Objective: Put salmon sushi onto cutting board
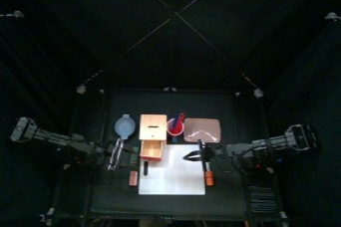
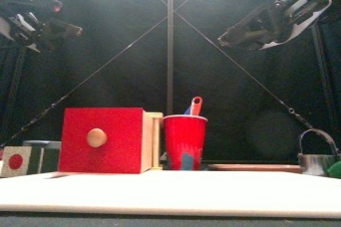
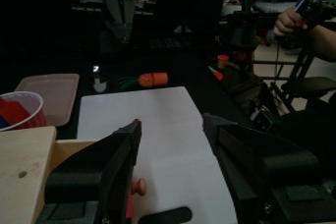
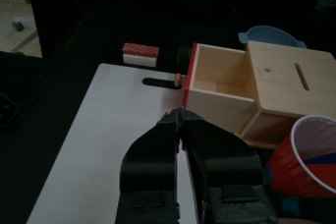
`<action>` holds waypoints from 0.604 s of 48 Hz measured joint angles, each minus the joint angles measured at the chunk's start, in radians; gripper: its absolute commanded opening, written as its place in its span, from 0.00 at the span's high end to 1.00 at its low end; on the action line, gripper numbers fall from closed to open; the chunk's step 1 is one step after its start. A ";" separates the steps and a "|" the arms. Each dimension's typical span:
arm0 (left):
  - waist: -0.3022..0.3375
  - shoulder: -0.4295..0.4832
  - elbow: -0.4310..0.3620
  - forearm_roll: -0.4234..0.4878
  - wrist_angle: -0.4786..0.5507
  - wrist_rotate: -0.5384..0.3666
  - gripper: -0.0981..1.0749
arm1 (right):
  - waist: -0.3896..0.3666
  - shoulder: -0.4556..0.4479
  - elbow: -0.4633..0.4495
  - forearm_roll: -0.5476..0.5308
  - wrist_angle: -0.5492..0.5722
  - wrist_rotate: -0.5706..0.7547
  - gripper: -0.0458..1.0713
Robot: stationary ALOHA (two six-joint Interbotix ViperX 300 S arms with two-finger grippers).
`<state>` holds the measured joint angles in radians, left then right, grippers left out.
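We find the left gripper (image 3: pixel 171 135) spread wide and empty above the near end of the cutting board (image 3: pixel 151 130). The right gripper (image 4: pixel 178 120) is pinched together, holding nothing. The salmon sushi (image 4: pixel 138 51) lies on the black table (image 1: pixel 100 131) just off the board's left end, so we judge that pick-up and placement are both not yet done. Black curtains (image 1: pixel 80 32) enclose the pen, and a person's hand (image 3: pixel 292 22) shows beyond them.
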<state>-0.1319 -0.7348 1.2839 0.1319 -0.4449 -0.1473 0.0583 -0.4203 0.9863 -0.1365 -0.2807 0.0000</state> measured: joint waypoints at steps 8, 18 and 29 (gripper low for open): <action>0.002 0.000 0.005 0.002 0.000 0.002 0.17 | -0.002 0.000 -0.002 -0.002 0.000 0.002 0.94; 0.002 0.000 -0.015 -0.009 0.000 -0.006 0.17 | -0.003 0.000 0.000 -0.002 0.000 -0.002 0.94; 0.002 0.020 -0.163 -0.232 0.038 -0.003 0.17 | -0.014 0.003 -0.002 -0.002 0.000 -0.002 0.94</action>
<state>-0.1304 -0.7148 1.1213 -0.0997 -0.4065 -0.1503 0.0445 -0.4172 0.9848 -0.1381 -0.2807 -0.0015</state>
